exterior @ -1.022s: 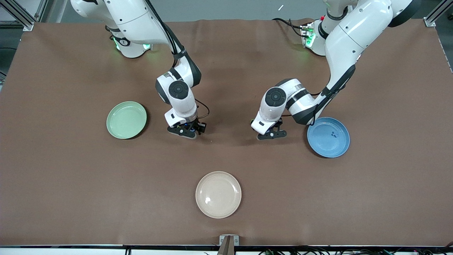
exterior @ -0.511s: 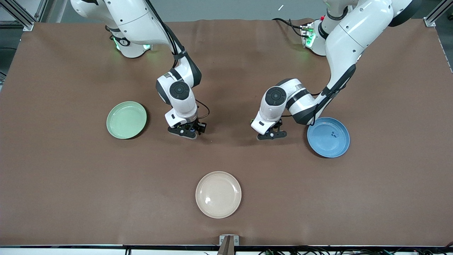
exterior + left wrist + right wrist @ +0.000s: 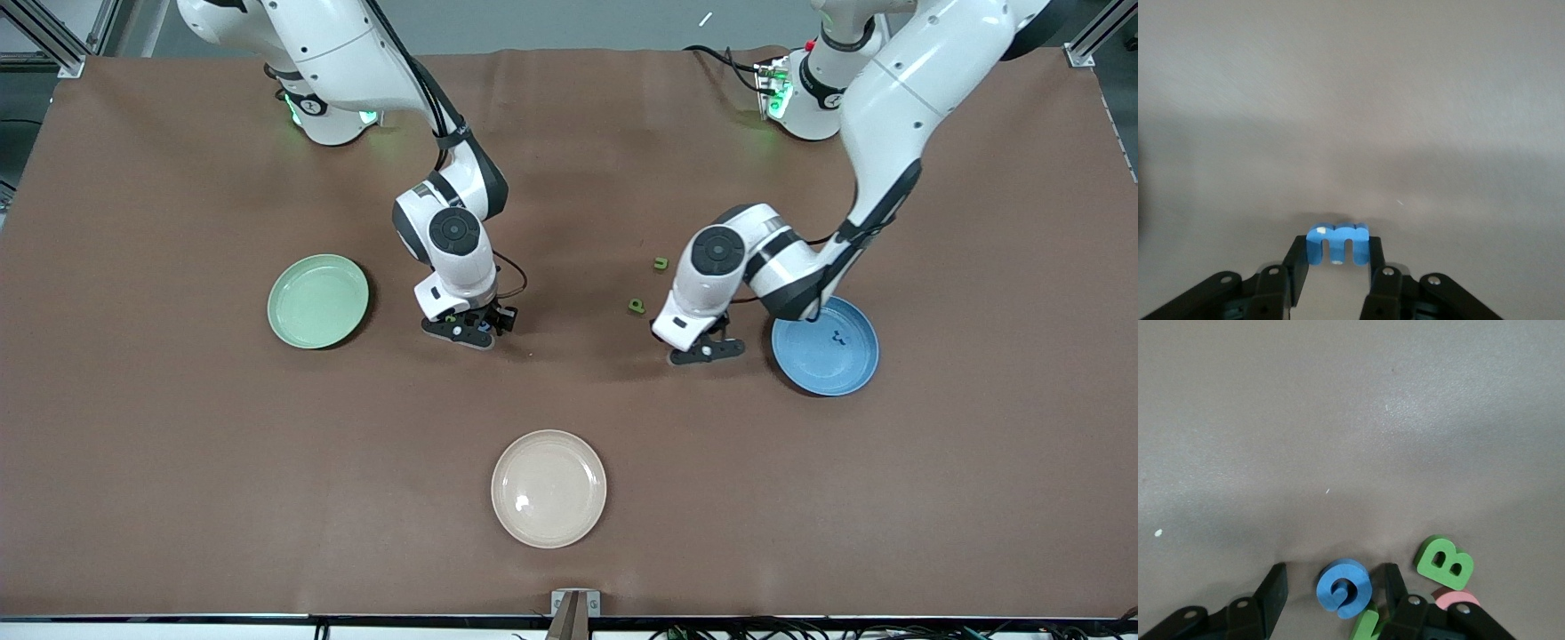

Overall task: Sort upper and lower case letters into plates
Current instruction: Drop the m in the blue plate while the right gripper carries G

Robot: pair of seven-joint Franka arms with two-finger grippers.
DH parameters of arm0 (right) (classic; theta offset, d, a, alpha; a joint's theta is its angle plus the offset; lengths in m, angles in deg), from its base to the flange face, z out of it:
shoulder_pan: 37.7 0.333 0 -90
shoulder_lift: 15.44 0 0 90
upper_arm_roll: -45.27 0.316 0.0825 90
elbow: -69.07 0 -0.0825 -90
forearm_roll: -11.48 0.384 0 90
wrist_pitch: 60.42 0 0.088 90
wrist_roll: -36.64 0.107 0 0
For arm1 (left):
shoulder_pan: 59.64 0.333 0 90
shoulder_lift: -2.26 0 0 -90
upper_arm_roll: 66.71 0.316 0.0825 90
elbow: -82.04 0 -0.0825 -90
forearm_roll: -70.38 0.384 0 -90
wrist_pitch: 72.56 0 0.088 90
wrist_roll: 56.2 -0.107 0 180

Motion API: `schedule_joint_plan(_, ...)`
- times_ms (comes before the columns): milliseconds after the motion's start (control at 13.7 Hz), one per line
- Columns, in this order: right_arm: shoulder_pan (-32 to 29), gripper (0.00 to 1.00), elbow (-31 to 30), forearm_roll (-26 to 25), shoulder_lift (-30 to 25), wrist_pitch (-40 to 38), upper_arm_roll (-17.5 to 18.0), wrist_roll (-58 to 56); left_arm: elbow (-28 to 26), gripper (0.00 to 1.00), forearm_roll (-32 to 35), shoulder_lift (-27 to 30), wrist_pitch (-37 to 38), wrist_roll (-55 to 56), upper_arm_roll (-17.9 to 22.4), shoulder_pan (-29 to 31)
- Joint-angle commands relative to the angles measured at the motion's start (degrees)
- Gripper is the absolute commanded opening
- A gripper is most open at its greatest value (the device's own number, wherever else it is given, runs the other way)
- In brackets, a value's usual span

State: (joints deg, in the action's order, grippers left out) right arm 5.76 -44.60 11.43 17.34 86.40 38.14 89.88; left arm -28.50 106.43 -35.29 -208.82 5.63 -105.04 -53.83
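Note:
My left gripper (image 3: 707, 351) is shut on a blue letter "m" (image 3: 1337, 241), held low over the table beside the blue plate (image 3: 846, 366). Small blue letters (image 3: 836, 337) lie in that plate. My right gripper (image 3: 464, 331) is low at the table between the mint green plate (image 3: 317, 300) and the left gripper. In the right wrist view its open fingers (image 3: 1275, 587) stand either side of a curled blue letter (image 3: 1345, 587). A green "B" (image 3: 1445, 563), a pinkish piece (image 3: 1451, 599) and another green piece (image 3: 1366, 625) lie beside it. Two green letters (image 3: 661, 263) (image 3: 637, 305) lie by the left arm's wrist.
A cream-white plate (image 3: 548, 488) sits nearer the front camera, midway between the arms. The brown cloth covers the whole table. The left arm's elbow hangs over the blue plate's edge.
The left arm has shifted toward the blue plate with the blue "m", uncovering two green letters on the table. The right arm has barely moved.

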Motion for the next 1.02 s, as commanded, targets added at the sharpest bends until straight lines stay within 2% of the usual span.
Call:
schedule_joint_plan(0, -0.39, 0.52, -1.11, -1.18, -0.17, -1.18, 0.36, 0.38, -1.17, 0.17, 0.95, 2.22, 4.76, -4.85, -7.69, 10.14)
schedule_joint_plan(73, -0.39, 0.34, -1.11, -1.18, -0.17, -1.18, 0.36, 0.47, -1.43, 0.17, 0.95, 2.13, 6.86, -7.57, -10.68, 14.18)
schedule_joint_plan(146, -0.39, 0.08, -1.11, -1.01, -0.17, -1.18, 0.36, 0.99, -1.87, 0.17, 0.95, 2.13, 8.62, -11.43, -12.89, 18.23)
schedule_joint_plan(219, -0.39, 0.0, -1.11, -0.92, -0.26, -1.18, 0.36, 1.08, -2.57, 0.17, 0.95, 2.22, 9.16, -14.86, -14.13, 21.23)
schedule_joint_plan(365, -1.87, 0.0, -0.94, -0.92, -2.79, -4.06, 0.36, -0.67, -3.45, 0.17, 1.04, 2.13, 9.17, -20.49, -14.75, 25.2)
schedule_joint_plan(657, -8.64, 0.0, -1.89, -0.39, -12.8, -16.2, 0.36, -13.92, -3.72, 0.18, 1.12, 1.35, 9.17, -30.87, -14.49, 31.18)
schedule_joint_plan(949, -13.38, 0.0, -11.45, -0.57, -22.39, -15.34, 0.27, -21.31, -3.72, 0.18, 7.09, -1.2, 9.17, -33.79, -14.32, 34.87)
